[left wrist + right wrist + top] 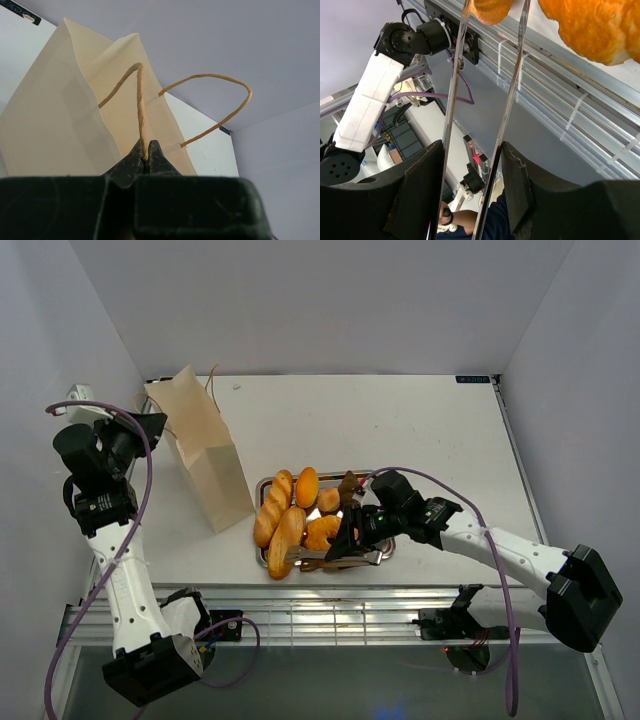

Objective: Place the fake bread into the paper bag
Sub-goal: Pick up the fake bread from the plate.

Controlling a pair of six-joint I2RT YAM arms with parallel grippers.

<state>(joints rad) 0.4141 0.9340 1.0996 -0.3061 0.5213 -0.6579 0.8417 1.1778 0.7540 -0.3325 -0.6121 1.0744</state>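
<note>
Golden-orange fake bread (290,525), baguettes, rolls and darker pastries, lies heaped on the steel tray (263,483) near the middle of the table (400,430). Every piece in view is on that tray. None can be seen in the bag, though its inside is hidden from all three cameras, so the task looks to be at or near its start.

Over the tray's near side, the right gripper (472,155) has its jaws clamped on a pair of metal tongs (451,100). Both tong arms run up between the jaws, and their far ends seem to straddle one orange piece. Whether that piece is pinched cannot be told.

Left of the tray and apart from it stands the paper bag (205,460), tilted. The left gripper (146,152) has its jaws pressed together on one cord handle (141,110), apparently steadying the bag.

Picking up, carrying and dropping each loaf all appear left to do.
</note>
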